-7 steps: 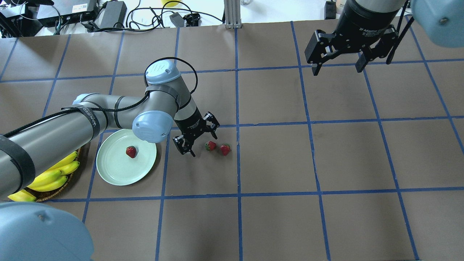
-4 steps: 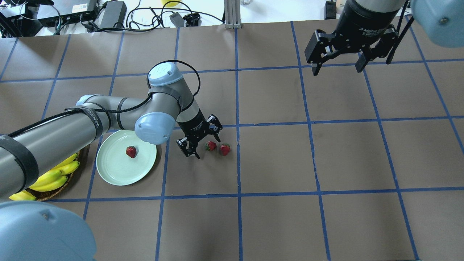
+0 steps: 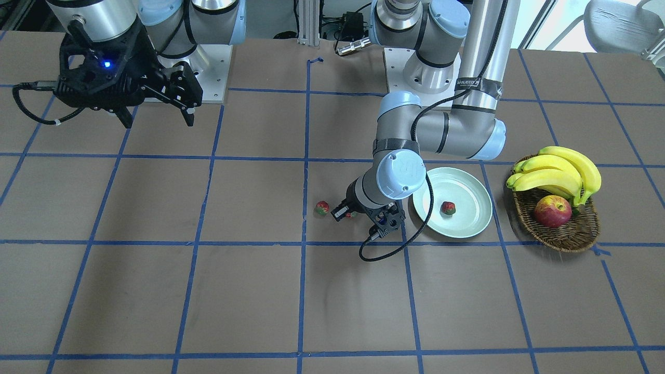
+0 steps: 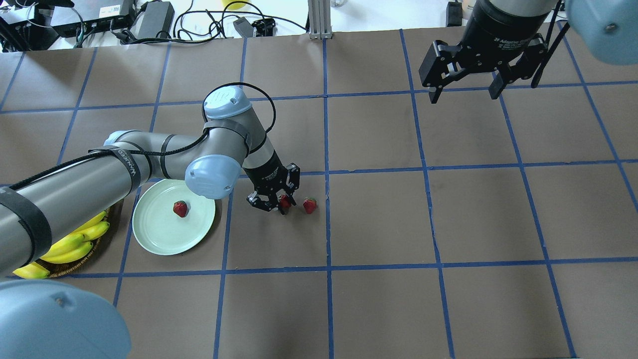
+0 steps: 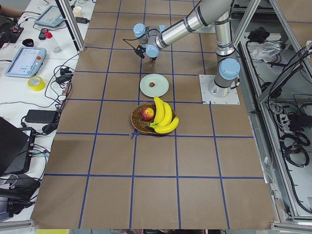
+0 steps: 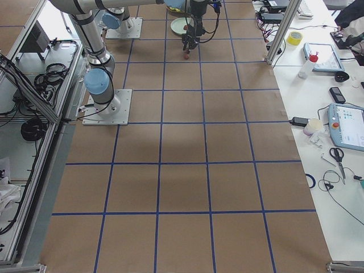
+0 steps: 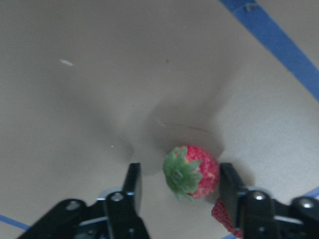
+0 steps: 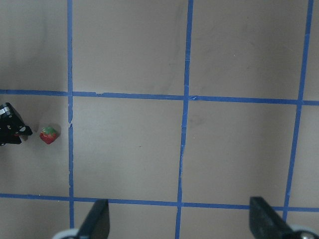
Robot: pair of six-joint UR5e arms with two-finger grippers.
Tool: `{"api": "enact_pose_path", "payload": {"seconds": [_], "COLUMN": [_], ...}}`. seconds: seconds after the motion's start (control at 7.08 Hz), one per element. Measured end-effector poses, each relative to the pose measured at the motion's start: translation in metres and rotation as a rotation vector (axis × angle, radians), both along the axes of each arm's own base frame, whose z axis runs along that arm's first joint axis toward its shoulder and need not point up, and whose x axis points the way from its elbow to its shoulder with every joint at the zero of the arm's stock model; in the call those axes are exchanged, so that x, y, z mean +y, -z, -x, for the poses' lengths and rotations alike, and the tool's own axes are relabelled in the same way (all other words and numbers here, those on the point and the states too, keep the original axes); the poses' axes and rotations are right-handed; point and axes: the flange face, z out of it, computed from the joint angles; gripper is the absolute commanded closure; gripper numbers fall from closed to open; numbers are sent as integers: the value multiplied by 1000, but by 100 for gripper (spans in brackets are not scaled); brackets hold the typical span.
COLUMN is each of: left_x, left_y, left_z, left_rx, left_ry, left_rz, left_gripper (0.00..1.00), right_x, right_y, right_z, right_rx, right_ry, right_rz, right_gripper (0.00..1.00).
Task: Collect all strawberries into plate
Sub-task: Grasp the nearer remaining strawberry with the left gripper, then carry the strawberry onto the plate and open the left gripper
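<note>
Far left on the desk: wicker basket (image 4: 75, 266) w/ bananas (image 4: 75, 239) & an apple (image 3: 552, 211), not part of the job. Just beside it was the plate (image 4: 159, 234), holding 1 strawberry (image 4: 180, 208) near its middle, so 1 of 3 done by my read.

Next over, the left claw (image 7: 180, 181) was low at the desk, fingers part-spread & astride the 2nd strawberry (image 7: 192, 172). Wrist cam showed the berry off-centre in the gap: right up against one finger (image 7: 228, 184), clear space to the other. Green cap faced the cam and the finger w/ the gap; red body lay toward the finger it was against. Not yet pinched; closing should nudge it to centre first, prob.

3rd strawberry (image 4: 309, 205) lay just beyond on the desk, v. close to the outer finger, so risk of bumping it.

Far right, the right claw (image 4: 464, 94) hung high, spread wide, empty, well apart from all berries. Left arm plainly nearer both.
</note>
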Motion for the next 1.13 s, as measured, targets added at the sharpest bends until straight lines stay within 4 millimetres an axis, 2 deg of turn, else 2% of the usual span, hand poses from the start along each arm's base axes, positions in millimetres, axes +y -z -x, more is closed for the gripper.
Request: {"api": "enact_pose_path", "payload": {"seconds": [0.42,0.57,0.85,1.13], "left_x": [-6,-10,-14,-7], "left_y": [-30,-44,-74,-88], "left_z": [-17,-29,-69,-114], "left_rx": [-113,-146,-194,-213], "left_ry": [66,98,151,236], "left_rz": [82,112,99,27], "left_gripper": [100,100,100,100], "right_x": [0,0,0,0], "right_y": [0,0,0,0], "right_z": [0,0,0,0], "right_rx": [0,0,0,0], "right_ry": [0,0,0,0], "right_rz": [-1,-1,-1,-1], "right_gripper": [0,0,0,0]}}
